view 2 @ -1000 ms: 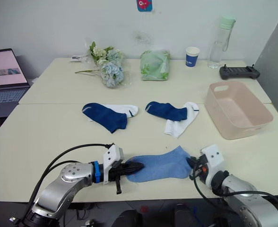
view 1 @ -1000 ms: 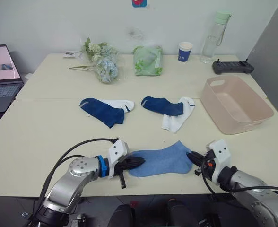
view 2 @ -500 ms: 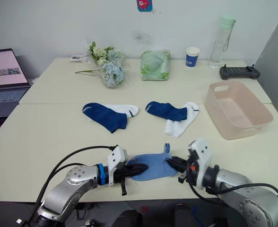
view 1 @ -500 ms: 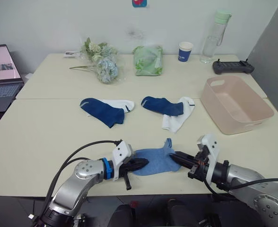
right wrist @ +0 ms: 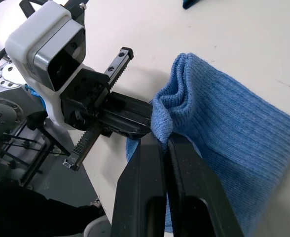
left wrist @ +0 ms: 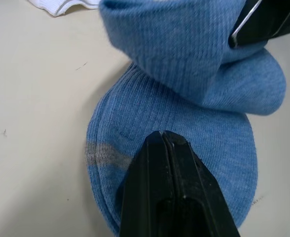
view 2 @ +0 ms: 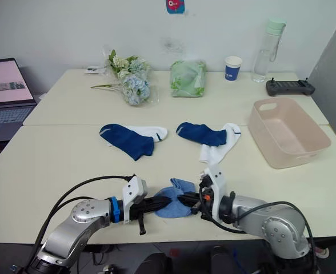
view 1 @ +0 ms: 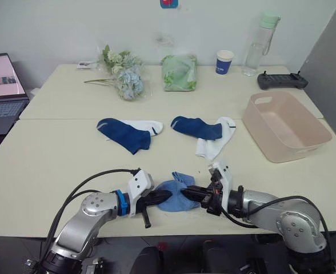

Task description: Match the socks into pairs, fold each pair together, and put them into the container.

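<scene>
Light blue socks [view 1: 174,197] lie folded near the table's front edge [view 1: 214,233], the right gripper pinching them.

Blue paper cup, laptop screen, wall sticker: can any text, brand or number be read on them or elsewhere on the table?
No text can be read.
Blue paper cup: white mark, too small to read.
Laptop: screen content too blurred to read.
Wall sticker: cut off, no legible words.
Bottle, controller, container: no visible lettering.
</scene>
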